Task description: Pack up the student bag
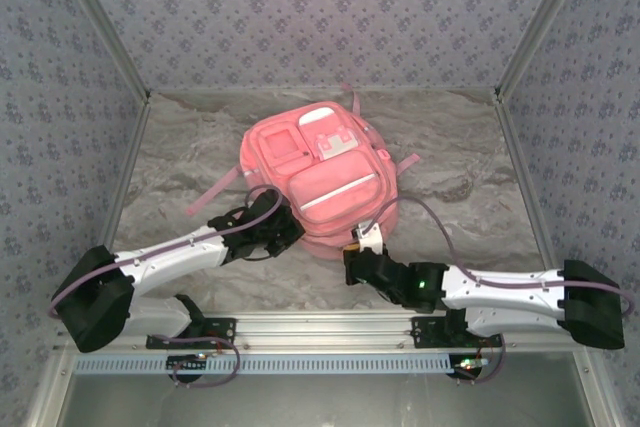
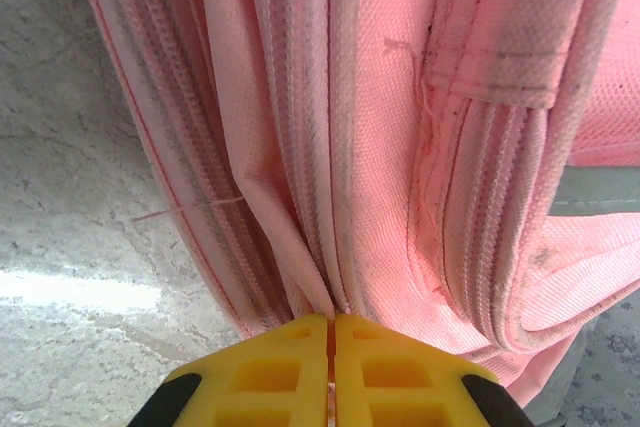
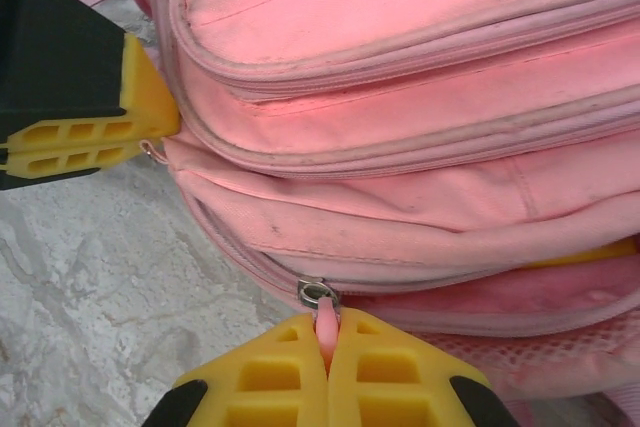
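Note:
The student bag (image 1: pixel 315 172), a big soft pink backpack, lies flat in the middle of the table, front pockets up. At its near left edge my left gripper (image 1: pixel 290 230) is shut. In the left wrist view the yellow fingers (image 2: pixel 290 367) pinch a fold of the bag's pink fabric (image 2: pixel 310 287) beside a zip seam. My right gripper (image 1: pixel 362 247) sits at the bag's near edge. In the right wrist view it (image 3: pixel 328 319) is shut on a pink zip pull (image 3: pixel 327 327) that hangs from a metal slider (image 3: pixel 318 294). The left gripper (image 3: pixel 150 142) also touches the bag there.
Patterned walls (image 1: pixel 60 97) close in the table on the left, back and right. A pink strap (image 1: pixel 215 195) trails off the bag to the left and another strap (image 1: pixel 405 162) to the right. A metal rail (image 1: pixel 320 322) runs along the near edge.

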Robot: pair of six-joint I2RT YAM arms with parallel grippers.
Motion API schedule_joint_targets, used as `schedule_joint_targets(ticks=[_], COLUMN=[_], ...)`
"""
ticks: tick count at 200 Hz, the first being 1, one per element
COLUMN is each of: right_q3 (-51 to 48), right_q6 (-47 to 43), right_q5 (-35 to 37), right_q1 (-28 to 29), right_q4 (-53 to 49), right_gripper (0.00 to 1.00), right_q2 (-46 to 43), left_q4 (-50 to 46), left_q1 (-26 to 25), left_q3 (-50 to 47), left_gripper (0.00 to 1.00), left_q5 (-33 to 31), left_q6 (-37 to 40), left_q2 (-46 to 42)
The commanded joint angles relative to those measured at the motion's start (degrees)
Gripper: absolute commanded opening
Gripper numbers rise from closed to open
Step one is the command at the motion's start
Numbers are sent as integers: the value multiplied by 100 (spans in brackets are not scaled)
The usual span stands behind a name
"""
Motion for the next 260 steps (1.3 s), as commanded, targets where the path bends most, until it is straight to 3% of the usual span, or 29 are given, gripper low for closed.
schedule_joint_targets(ticks=[1,40,107,133,162,201,260], right_q3=[21,282,629,797,881,777,547], right_q6=[-259,-865,-974,-909,-845,-775,-684], right_q5=[334,82,-540,-730,-782,-734,-583], right_q1=[-34,34,27,21,27,5,-30], right_q4=[-402,-264,562,872,972,967,1014], right_gripper=[0,0,0,0,0,0,0], right_q2=[-151,30,933,1225,1383,1367,1122], left_q4=[-202,-641,-1043,-1067,-974,-517,-136], left_q1=[124,465,943,950,541,-53,-313], left_q3=[181,291,161,40,-171,-171,94], left_gripper=[8,7,8,25,39,41,41], left_q5=[-179,-387,-389,7,73,77,150], left_q6=[142,521,872,566,8,-397,-471], left_q2=[-167,-522,-1069,-1210,-1399,-948,-149])
